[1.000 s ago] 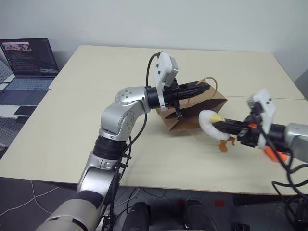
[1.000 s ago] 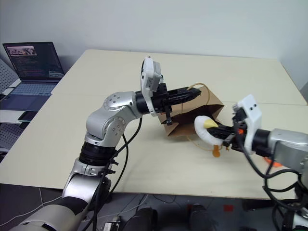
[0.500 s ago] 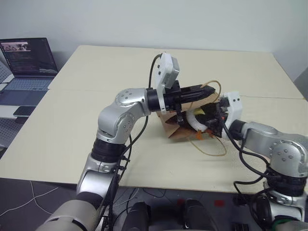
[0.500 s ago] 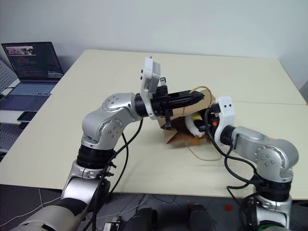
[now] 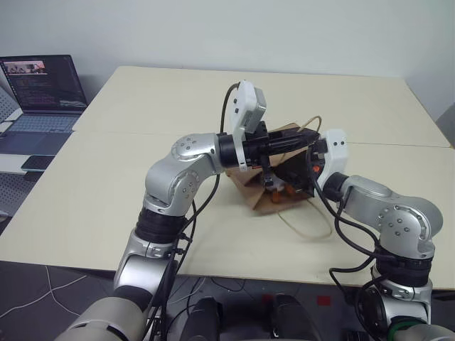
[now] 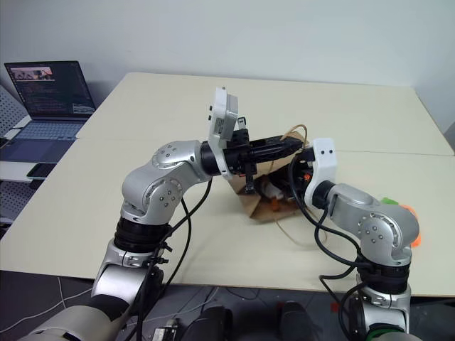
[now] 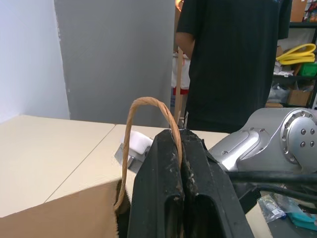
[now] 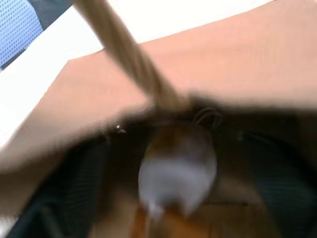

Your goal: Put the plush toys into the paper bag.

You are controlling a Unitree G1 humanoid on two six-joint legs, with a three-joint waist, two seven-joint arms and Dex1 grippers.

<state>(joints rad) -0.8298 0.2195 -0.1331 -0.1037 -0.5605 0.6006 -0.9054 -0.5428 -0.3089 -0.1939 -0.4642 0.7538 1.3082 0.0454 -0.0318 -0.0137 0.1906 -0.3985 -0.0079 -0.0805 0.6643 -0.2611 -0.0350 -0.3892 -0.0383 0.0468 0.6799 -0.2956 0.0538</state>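
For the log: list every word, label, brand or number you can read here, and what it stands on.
No text can be read.
Laptop screen: lines of text and a small image, too small to read.
Paper bag: plain brown, no print visible.
Robot arms and wrist cameras: no legible marking.

Counts — table scene
One bag (image 5: 264,190), two toys — egg (image 8: 177,171), carrot (image 6: 404,217) — two grippers, one laptop (image 5: 43,89), one person (image 7: 233,59).

Big beige table (image 5: 106,177) against a plain white wall (image 5: 213,32), open laptop (image 5: 43,85) off to the side, dark floor (image 5: 43,284) below.
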